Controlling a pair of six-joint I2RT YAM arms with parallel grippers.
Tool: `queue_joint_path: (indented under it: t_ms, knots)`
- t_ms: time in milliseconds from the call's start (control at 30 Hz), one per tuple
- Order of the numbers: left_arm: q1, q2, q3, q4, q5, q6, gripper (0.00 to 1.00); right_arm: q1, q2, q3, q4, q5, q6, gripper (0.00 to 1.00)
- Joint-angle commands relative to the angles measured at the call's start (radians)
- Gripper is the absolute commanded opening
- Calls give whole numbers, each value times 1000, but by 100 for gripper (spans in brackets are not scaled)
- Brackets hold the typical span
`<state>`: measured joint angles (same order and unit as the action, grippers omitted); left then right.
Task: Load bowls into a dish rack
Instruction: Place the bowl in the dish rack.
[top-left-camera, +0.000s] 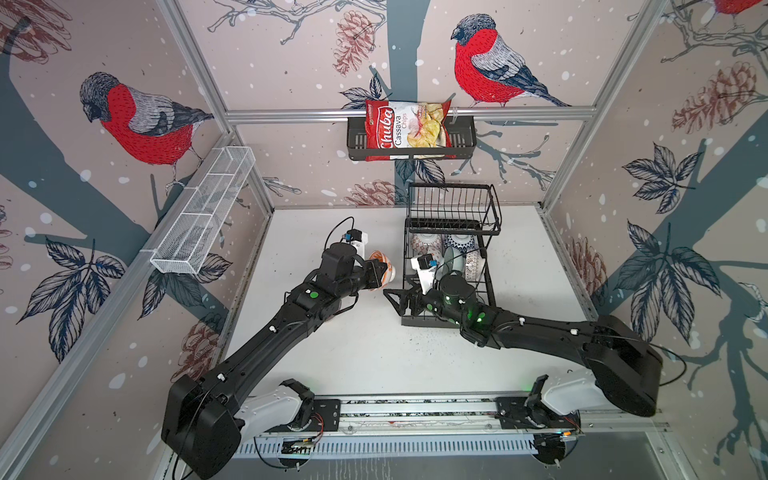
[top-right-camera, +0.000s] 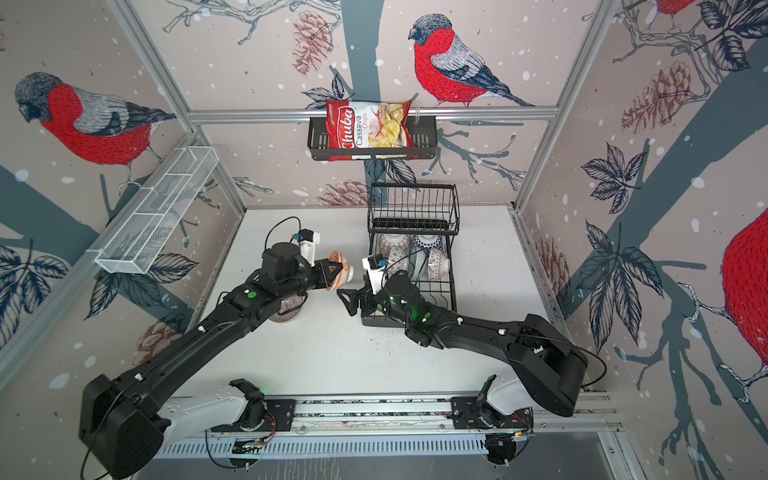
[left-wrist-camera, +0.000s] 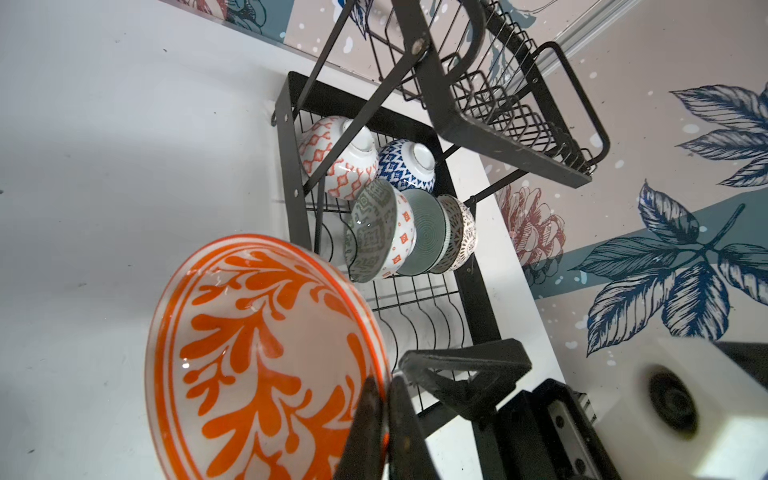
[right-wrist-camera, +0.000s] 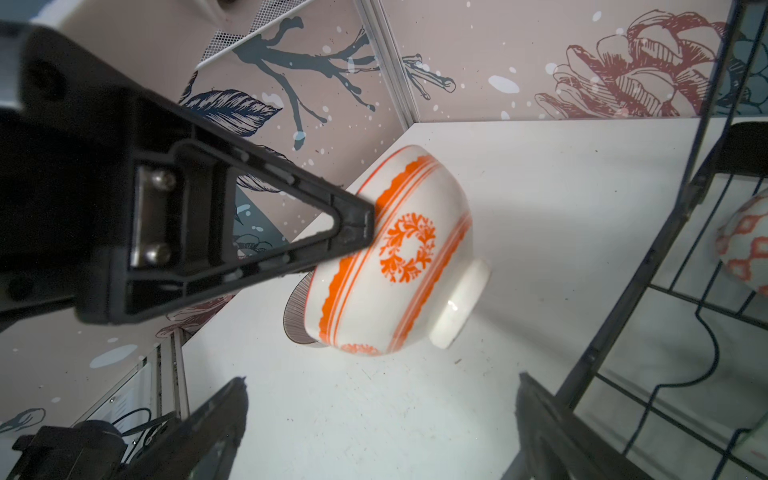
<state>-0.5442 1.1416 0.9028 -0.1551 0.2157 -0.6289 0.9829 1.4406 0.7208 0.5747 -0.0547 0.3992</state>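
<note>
Orange-patterned bowl (right-wrist-camera: 395, 253) is hanging sideways above the tabletop (top-left-camera: 374, 353), left pincer (left-wrist-camera: 382, 399) pinching its rim; right pincer (right-wrist-camera: 382, 378) is hovering spread, empty, beside the dish rack (left-wrist-camera: 296, 166).

Enclosure: bird-print walls (top-left-camera: 291, 62), white tabletop (top-left-camera: 374, 353).
Black wall basket (top-left-camera: 465, 141) held a chips bag (top-left-camera: 405, 126) on the back rail (top-left-camera: 291, 115); white mesh tray (top-left-camera: 199, 220) hung on a side wall.

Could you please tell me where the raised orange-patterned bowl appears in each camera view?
In a top view: orange bowl, centre, just left of the dish rack.
In a top view: centre again, left of the rack.
Left wrist: close foreground, inside facing the camera.
Right wrist: mid-frame, outside and foot showing.
Shared landmark: the dish rack, also in both wrist views.
</note>
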Motion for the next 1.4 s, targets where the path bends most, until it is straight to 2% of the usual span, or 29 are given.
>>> queue_joint_path:
  t_ms: [0, 533, 867, 1133, 1233, 1367]
  knots:
    - [-9, 6, 12, 124, 36, -14, 0, -1, 13, 16, 41, -8, 30, 99]
    - [-28, 27, 8, 180, 88, -41, 0, -30, 43, 38, 72, -34, 74, 100]
    - [-28, 33, 8, 186, 95, -36, 0, -30, 69, 63, 61, -35, 79, 92]
    - [-29, 36, 4, 184, 91, -26, 0, -32, 69, 67, 51, -18, 86, 82]
    - [-28, 39, 1, 181, 87, -25, 0, -32, 64, 65, 45, -10, 88, 75]
    - [-28, 42, -3, 183, 90, -23, 0, -32, 60, 65, 41, -4, 87, 74]
